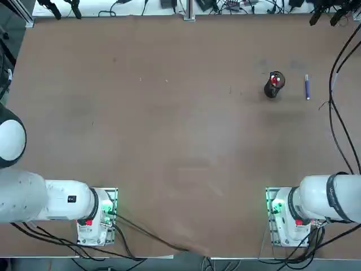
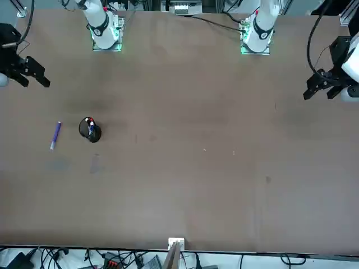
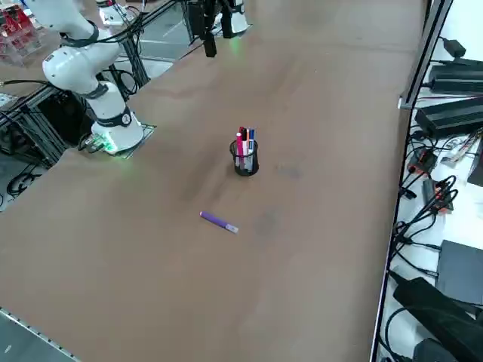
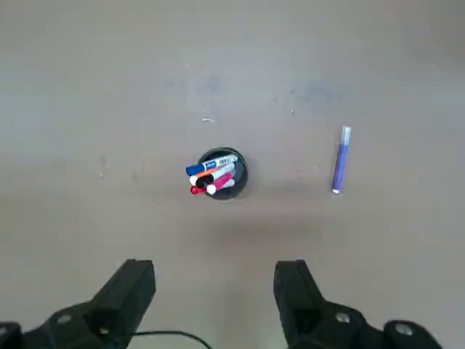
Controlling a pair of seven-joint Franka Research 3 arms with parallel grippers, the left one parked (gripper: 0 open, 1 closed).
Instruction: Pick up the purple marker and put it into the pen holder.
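- A broad brown tabletop (image 1: 169, 130) is stretching beneath the scene, its smooth, faintly glossy surface showing small scuffs and bluish-gray smudges.
- The robot's right arm (image 1: 321, 197), a rounded white shell with dark bands at its joints, is standing on a squared metal base at the near side of the table.
- The right gripper (image 4: 216, 276), angular and matte black, is hovering above the table on the robot's side of the cup, its two fingers spreading wide, released and grasping nothing.
- A round black pen holder (image 3: 244, 165) is standing upright, its thin dark rim circling a bundle of smooth pens (image 4: 212, 174) in blue, orange, black, white, pink and red.
- The purple marker (image 3: 219, 222), a slim, smooth cylinder, is lying flat on the tabletop to the right of the holder, not touching it, its whitish end pointing away from the robot.
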